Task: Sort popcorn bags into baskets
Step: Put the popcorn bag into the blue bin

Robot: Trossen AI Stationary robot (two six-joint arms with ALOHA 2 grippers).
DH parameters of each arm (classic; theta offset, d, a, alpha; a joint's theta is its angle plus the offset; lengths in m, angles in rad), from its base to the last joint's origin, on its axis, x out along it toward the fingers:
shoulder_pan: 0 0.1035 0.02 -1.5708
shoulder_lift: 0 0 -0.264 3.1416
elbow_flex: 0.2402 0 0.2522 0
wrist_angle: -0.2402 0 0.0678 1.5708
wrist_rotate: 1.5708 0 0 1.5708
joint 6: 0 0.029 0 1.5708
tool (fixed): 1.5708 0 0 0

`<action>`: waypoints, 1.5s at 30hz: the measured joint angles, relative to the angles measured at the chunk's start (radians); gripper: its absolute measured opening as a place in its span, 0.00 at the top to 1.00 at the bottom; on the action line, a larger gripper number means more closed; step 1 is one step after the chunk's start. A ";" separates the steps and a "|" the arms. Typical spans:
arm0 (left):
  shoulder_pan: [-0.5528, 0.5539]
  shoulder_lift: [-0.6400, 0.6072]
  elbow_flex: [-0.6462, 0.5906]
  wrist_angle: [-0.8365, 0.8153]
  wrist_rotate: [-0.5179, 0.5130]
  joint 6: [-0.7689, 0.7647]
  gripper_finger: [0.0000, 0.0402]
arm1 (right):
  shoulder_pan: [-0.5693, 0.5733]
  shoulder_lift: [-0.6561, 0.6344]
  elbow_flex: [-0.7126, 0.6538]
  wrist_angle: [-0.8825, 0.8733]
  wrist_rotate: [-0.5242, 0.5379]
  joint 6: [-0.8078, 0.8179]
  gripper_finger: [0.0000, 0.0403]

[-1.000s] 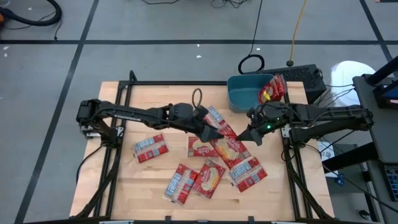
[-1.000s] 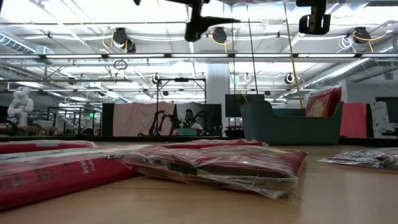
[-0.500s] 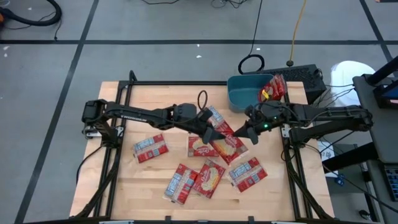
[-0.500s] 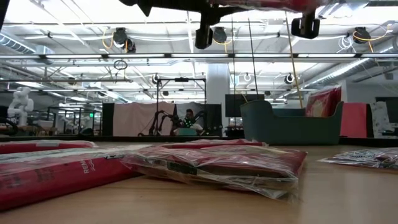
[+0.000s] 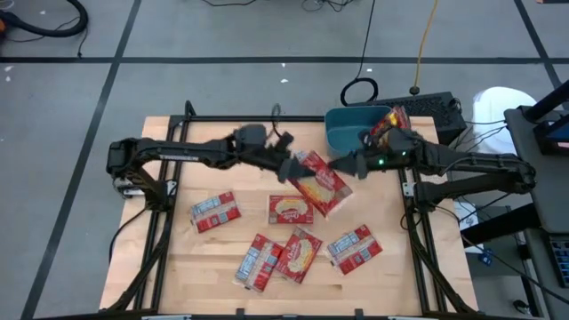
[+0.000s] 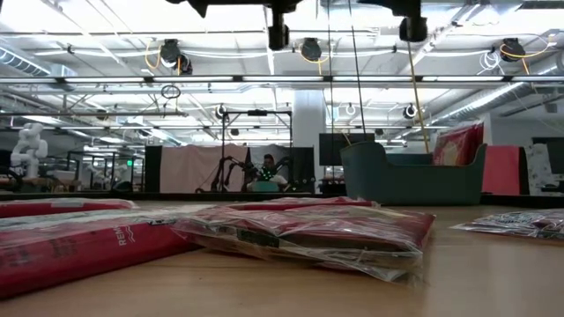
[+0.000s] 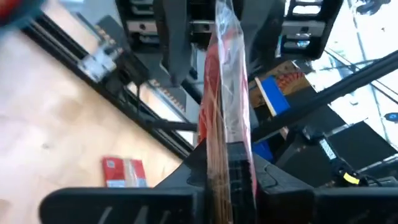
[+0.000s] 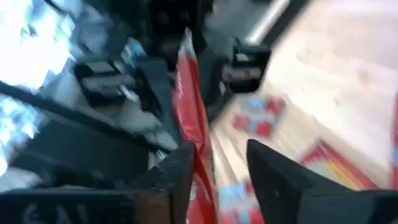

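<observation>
Near the centre of the high view, a popcorn bag is held aloft by the left gripper, whose arm is stretched from the left edge; the right gripper is met at the bag's other edge, just below the teal basket. Half a second ago both grippers and the bag were lower, over the loose bags.

At the top of the low view, only the arms' undersides are seen; the red bag shown there earlier is gone.

Across the left wrist view, the bag is pinched between pressed-together fingers.

Within the right wrist view, the fingers are parted, one beside the bag.
</observation>
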State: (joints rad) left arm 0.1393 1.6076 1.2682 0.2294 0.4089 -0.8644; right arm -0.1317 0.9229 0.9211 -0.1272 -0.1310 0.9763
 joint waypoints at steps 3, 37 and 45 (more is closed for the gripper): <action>0.059 -0.038 0.002 0.019 0.002 0.034 0.94 | -0.041 -0.012 0.000 0.091 0.065 0.077 0.57; 0.332 -0.105 0.000 0.390 -0.054 -0.036 0.94 | -0.143 -0.009 0.258 -0.087 0.312 -0.140 0.43; 0.301 -0.104 0.000 0.412 -0.162 -0.007 0.87 | -0.213 0.032 0.258 -0.072 0.177 -0.098 0.33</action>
State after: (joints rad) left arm 0.4406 1.5039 1.2686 0.6419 0.2465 -0.8711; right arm -0.3443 0.9553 1.1790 -0.1995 0.0461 0.8782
